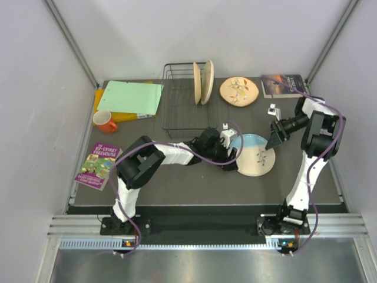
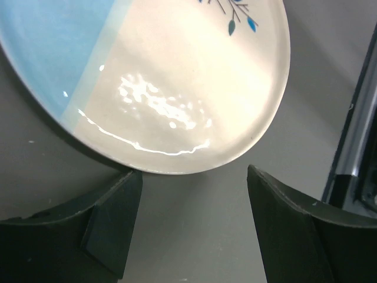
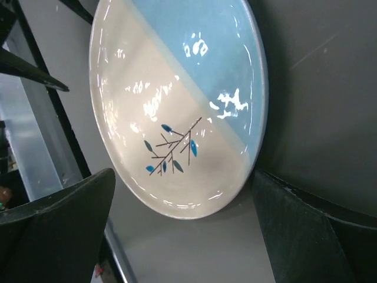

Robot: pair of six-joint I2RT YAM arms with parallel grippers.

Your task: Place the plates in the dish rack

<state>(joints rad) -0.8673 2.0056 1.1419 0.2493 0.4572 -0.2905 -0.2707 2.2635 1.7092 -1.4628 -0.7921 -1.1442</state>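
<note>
The light blue and white plate lay flat on the table, with bare mat between it and the table's edge at its 6 o'clock. The left gripper was held at the plate's 9 o'clock with its jaws spread wide and nothing between them. In the left wrist view the rim sat just ahead of the gap, though contact could not be told for certain. The right gripper hovered at the plate's 1 o'clock, jaws likewise parted and empty.

A push against the low rim would probably slide the plate toward the right gripper rather than lift it, and the two grippers, set close together, could be knocked against each other.

At 11 o'clock stood the dish rack, where two plates were set on edge at the far right end and open wire slots were left nearer. A carried plate could be chipped against them. The patterned plate waited at 12 o'clock.
</note>
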